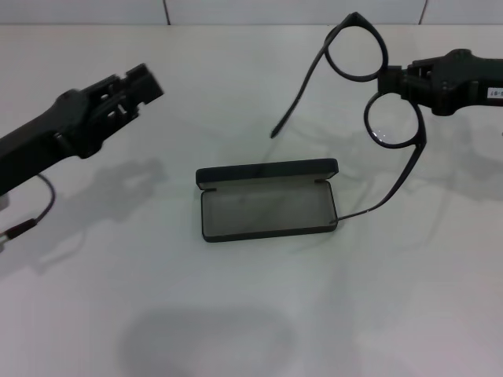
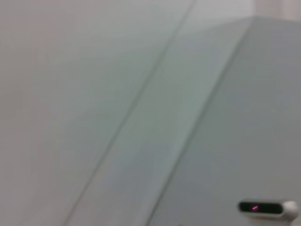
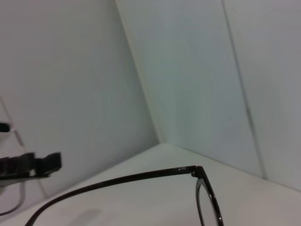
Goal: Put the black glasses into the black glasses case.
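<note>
Head view: right gripper (image 1: 391,82) jaws pinch the glasses (image 1: 376,86) at the bridge; next, grip an open temple with the left gripper to fold it.

You'll find nothing readable here: only a small white label on the right gripper (image 1: 391,82) arm, at the head view's far edge, its characters too small to make out.

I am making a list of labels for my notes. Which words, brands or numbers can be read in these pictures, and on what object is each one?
No text can be read.
A small white label on the right gripper's arm: too small and cut off to read.
The black glasses case: no lettering visible.
The black glasses: none.
</note>
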Controlling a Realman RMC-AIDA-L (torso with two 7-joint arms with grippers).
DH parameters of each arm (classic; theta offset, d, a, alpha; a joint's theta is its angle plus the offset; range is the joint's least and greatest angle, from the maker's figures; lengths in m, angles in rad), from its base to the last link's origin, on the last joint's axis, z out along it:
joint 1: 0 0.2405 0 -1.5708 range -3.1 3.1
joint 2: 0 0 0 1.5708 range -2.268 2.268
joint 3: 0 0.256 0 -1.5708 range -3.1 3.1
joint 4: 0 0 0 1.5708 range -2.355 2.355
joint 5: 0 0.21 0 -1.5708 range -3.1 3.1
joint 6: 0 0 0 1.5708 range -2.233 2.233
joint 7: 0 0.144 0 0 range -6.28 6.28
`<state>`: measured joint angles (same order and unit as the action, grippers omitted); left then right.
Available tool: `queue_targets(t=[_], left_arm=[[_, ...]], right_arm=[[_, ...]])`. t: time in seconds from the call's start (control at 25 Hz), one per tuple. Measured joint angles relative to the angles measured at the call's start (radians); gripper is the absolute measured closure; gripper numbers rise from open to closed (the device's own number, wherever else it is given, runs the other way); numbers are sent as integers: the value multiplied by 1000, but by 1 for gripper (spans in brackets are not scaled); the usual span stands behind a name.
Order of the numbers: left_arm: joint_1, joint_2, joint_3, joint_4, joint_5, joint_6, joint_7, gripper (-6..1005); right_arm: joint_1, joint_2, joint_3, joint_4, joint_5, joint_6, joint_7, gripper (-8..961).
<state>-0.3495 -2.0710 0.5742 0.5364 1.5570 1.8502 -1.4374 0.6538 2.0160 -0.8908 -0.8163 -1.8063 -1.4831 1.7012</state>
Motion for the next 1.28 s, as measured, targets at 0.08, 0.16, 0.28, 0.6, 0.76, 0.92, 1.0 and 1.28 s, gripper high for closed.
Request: queue_targets(t=[0.08, 0.16, 0.28, 0.6, 0.76, 0.92, 1.0, 1.28], left_arm=[[-31, -6, 14, -6, 0, 29, 15, 492], [-62, -7, 52, -9, 2, 58, 28, 542], [-109, -4, 141, -10, 0, 76, 41, 646], [-172, -8, 199, -11, -3, 121, 70, 979], [-192, -13, 215, -13, -3, 123, 66, 989], [-207, -15, 243, -29, -4, 123, 71, 989], [-217, -15, 252, -44, -4, 122, 78, 989], [-226, -16, 253, -62, -2, 118, 107, 989]], right_arm=[[2, 0, -3, 9, 7, -7, -5, 896], [9, 0, -5, 23, 14, -50, -21, 896], [9, 0, -6, 25, 16, -76, -31, 896], [11, 1, -19, 48, 18, -117, -47, 896], [11, 4, -37, 59, 21, -112, -54, 895], [20, 6, -42, 79, 32, -110, -67, 895], [31, 6, -42, 94, 37, -110, -73, 895], [47, 6, -47, 107, 67, -120, -78, 895]])
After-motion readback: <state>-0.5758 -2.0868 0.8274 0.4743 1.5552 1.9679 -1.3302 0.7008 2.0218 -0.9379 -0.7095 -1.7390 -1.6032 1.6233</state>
